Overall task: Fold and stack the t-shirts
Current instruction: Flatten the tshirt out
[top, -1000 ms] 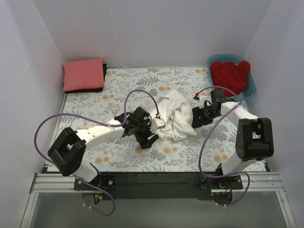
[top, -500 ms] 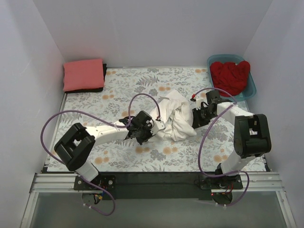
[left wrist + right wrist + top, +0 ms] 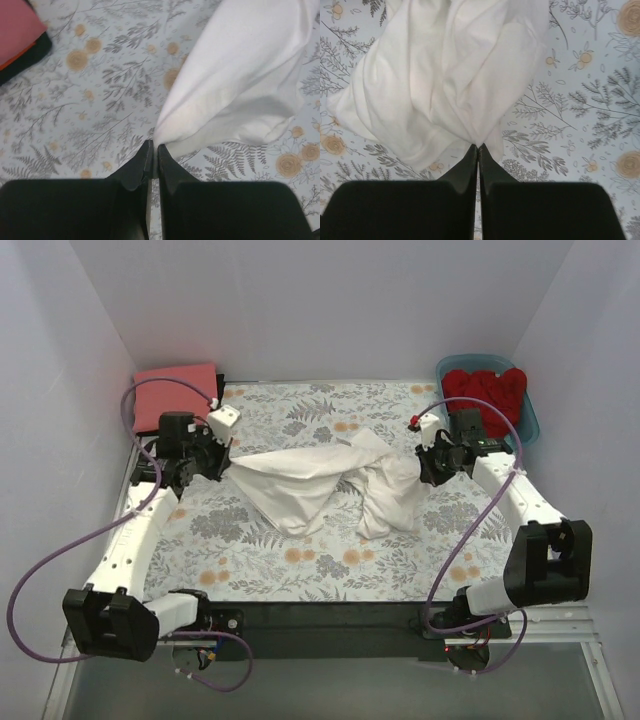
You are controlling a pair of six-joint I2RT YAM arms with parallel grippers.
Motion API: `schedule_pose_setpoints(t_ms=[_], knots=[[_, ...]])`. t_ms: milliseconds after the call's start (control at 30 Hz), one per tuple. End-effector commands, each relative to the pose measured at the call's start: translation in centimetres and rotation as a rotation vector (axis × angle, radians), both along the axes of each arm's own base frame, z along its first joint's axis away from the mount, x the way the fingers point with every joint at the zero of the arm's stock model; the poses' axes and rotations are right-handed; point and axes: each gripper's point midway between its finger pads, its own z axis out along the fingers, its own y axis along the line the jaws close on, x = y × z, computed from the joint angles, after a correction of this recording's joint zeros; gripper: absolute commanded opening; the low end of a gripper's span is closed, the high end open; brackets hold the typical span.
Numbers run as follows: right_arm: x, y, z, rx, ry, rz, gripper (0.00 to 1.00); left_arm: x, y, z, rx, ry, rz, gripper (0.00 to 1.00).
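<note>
White cloth t-shirt [image 3: 305, 478] is hanging between both pincers, its middle sagging onto the floral grey-and-orange table cloth [image 3: 300, 565]. The left gripper [image 3: 152, 150] is pinching one bunched white edge, fingers pressed together on it. The right gripper [image 3: 478, 148] is likewise clamping a gathered fold. Only the top view is showing both held ends at once, plus the crumpled bright red cloth t-shirt [image 3: 485, 395] sitting in the teal plastic tub [image 3: 530, 427], far right. The folded coral-pink cloth t-shirt [image 3: 172, 383] is lying far left, partly behind the left arm. The white shirt's sleeves and collar are getting lost in the folds.
</note>
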Motion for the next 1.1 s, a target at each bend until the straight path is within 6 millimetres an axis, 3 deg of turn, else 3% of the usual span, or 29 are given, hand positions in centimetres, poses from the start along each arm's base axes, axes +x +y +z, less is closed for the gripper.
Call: schedule_pose_setpoints(t_ms=[0, 67, 167, 200, 300, 433, 467, 500, 567, 600, 700, 833, 1033, 1067], knots=[[-0.2, -1.9, 2.7, -0.109, -0.095, 0.041, 0.01, 0.9, 6.8, 1.3, 0.014, -0.012, 0.2, 0.0], [-0.5, -2.2, 3.4, -0.135, -0.123, 0.077, 0.01, 1.7, 9.6, 1.6, -0.014, 0.0, 0.286, 0.0], [-2.3, -2.7, 3.0, -0.173, -0.106, 0.144, 0.01, 2.6, 15.5, 2.2, -0.013, -0.021, 0.42, 0.0], [-2.6, -2.7, 2.5, -0.174, -0.094, 0.144, 0.01, 2.5, 16.2, 1.7, -0.016, -0.001, 0.442, 0.0], [-5.6, -2.8, 0.4, -0.187, -0.045, 0.25, 0.01, 1.8, 17.0, 0.6, -0.002, 0.025, 0.406, 0.0], [-12.0, -2.4, -3.1, -0.154, 0.105, 0.433, 0.01, -0.8, 15.5, -2.1, 0.036, 0.05, 0.291, 0.0], [-13.1, -2.5, -3.6, -0.156, 0.11, 0.497, 0.01, -1.8, 15.3, -4.0, 0.046, 0.085, 0.28, 0.0], [-14.6, -2.1, -4.2, -0.128, 0.143, 0.536, 0.06, -2.2, 15.2, -4.5, 0.053, 0.091, 0.265, 0.0], [-16.5, -1.7, -3.8, -0.083, 0.189, 0.577, 0.28, -3.3, 14.6, -6.0, 0.058, 0.133, 0.222, 0.0], [-16.1, -1.1, -3.0, -0.055, 0.167, 0.578, 0.5, -3.5, 14.5, -6.5, 0.062, 0.141, 0.207, 0.0], [-14.6, 0.0, -1.4, 0.001, 0.137, 0.54, 0.6, -4.2, 13.9, -7.3, 0.062, 0.17, 0.151, 0.0], [-10.7, 2.3, 0.9, 0.132, 0.178, 0.431, 0.61, -4.9, 14.0, -9.3, 0.089, 0.216, 0.112, 0.0], [-4.1, 5.2, 2.1, 0.262, 0.215, 0.248, 0.51, -6.0, 14.6, -12.5, 0.169, 0.244, 0.064, 0.0], [-2.8, 6.1, 3.2, 0.273, 0.191, 0.252, 0.51, -6.0, 14.4, -12.8, 0.162, 0.253, 0.063, 0.0]])
